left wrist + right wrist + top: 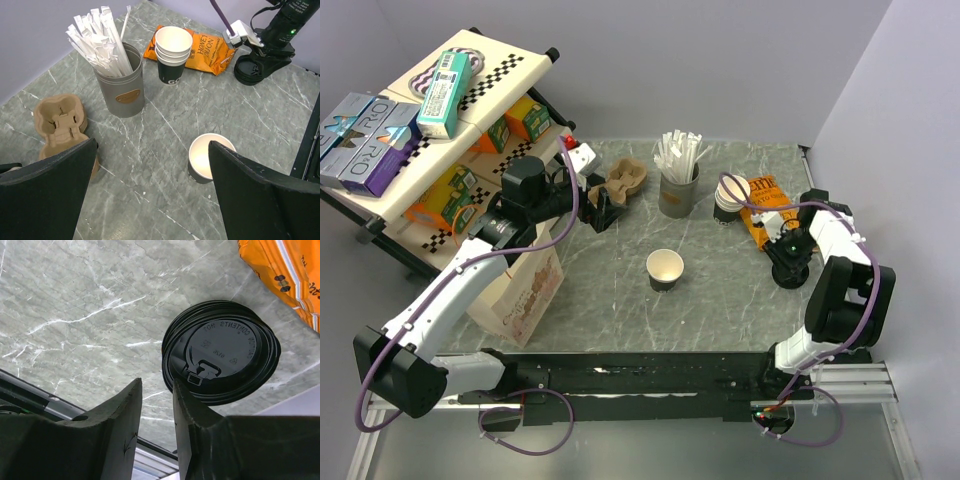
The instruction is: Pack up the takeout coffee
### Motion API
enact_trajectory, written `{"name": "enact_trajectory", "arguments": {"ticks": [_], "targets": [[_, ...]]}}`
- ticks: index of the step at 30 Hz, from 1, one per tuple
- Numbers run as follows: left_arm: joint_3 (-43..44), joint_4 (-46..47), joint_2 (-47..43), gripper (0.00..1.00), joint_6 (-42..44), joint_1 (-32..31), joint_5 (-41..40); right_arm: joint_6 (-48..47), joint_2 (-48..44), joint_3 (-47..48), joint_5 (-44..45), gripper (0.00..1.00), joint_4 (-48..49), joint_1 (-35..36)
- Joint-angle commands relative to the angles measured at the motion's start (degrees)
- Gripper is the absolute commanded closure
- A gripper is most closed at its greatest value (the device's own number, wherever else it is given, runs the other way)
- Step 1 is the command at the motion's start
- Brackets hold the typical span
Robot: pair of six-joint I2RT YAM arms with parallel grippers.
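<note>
Both grippers are standing empty: the left gripper [152,150] is gaping wide at the back left, while the right gripper [156,390] is hanging with its jaws only slightly parted, just beside the stack of black lids [220,357]. Upright and uncapped, the takeout coffee [665,268] is sitting mid-way across the table [740,310]. It is lying to the right of the left gripper and well left of the right one, seemingly about equally far from each.

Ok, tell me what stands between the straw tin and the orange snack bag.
The stack of paper cups stands between the straw tin and the orange bag, close against the bag. The top and left wrist views both show it.
</note>
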Motion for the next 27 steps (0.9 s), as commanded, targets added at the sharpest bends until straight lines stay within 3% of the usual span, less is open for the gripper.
{"name": "enact_trajectory", "arguments": {"ticks": [1,11,21,27], "targets": [[0.57,1.66,0.21,0.01,0.07,-0.27,0.18,-2.58,1.36,2.63,-0.76,0.61,-1.39,-0.29],[0.57,1.92,1.00,0.01,-0.20,-0.27,0.18,-2.66,4.17,4.21,-1.02,0.63,-1.92,-0.29],[0.66,1.93,1.61,0.01,-0.02,-0.27,0.01,-1.96,6.02,6.06,-1.73,0.74,-2.80,-0.29],[0.66,1.92,1.61,0.01,0.16,-0.27,-0.34,-2.31,6.29,7.29,-3.39,0.69,-4.55,-0.29]]}}
